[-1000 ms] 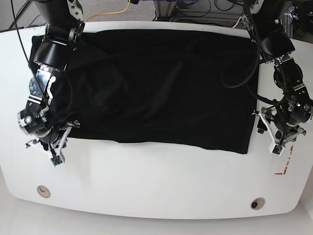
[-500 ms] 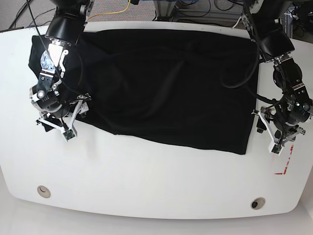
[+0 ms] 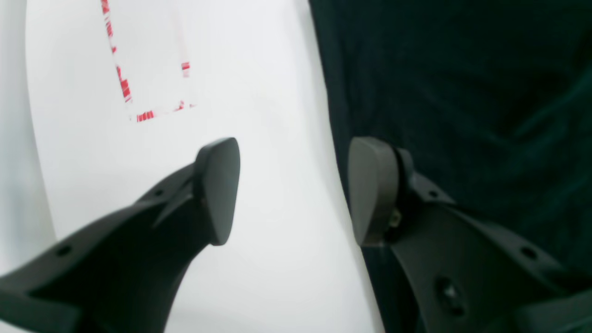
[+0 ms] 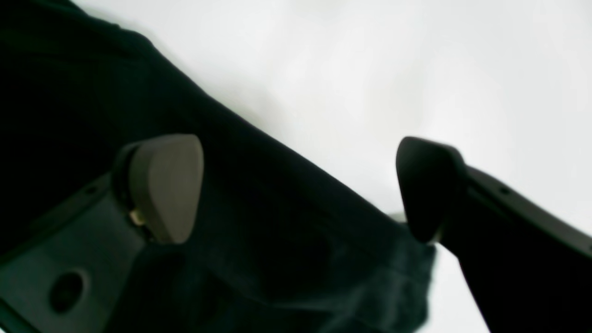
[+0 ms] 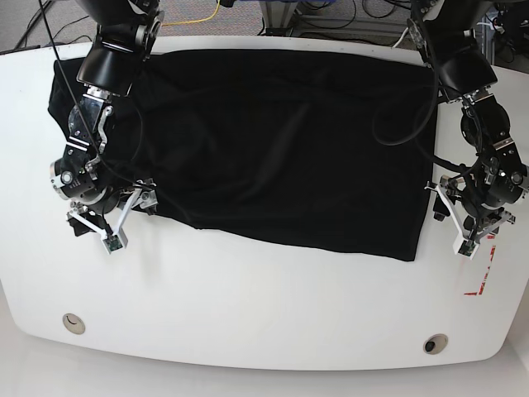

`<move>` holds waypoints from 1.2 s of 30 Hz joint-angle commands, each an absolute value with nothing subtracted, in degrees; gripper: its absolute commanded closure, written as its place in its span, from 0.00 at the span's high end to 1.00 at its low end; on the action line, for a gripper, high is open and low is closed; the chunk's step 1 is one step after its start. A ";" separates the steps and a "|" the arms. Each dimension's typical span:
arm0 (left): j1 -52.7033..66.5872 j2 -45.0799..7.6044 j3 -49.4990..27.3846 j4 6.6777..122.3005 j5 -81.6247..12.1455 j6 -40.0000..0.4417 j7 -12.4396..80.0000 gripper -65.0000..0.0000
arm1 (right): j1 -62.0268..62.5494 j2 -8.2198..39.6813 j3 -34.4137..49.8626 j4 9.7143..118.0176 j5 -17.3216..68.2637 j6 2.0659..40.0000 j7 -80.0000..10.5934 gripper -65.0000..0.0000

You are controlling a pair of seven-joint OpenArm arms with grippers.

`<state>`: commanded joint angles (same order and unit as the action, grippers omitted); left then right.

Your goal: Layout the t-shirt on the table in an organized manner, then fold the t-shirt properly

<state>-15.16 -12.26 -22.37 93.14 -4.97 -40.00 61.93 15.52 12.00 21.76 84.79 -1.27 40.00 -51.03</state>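
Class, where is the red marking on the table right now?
In the base view the red marking is near the table's right edge, just below the left gripper, beside the t-shirt.

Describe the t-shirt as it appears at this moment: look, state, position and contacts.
The t-shirt is plain black soft cloth, spread mostly flat with shallow wrinkles across the far half of the white table. Its near hem runs unevenly, dipping toward the base view's right. No print shows. The right hand is open, straddling a bunched cloth edge; the left hand is open at the opposite side edge. Whether either touches the cloth is unclear.
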 joint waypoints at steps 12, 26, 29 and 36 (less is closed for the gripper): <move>-15.16 -12.35 -22.37 93.14 -4.88 -40.00 61.93 0.53 | 17.01 12.00 21.49 78.64 -1.27 40.00 -49.01 0.99; -15.34 -12.35 -22.37 93.14 -4.88 -40.00 61.93 0.53 | 16.04 12.00 21.67 78.55 -1.27 40.00 -49.27 0.20; -15.34 -12.35 -22.37 93.14 -4.88 -40.00 61.93 0.53 | 15.96 12.00 21.76 78.55 -1.27 40.00 -49.36 0.29; -15.43 -12.35 -22.37 93.14 -4.88 -40.00 61.93 0.53 | 15.87 12.00 21.76 78.55 -1.45 40.00 -49.36 0.35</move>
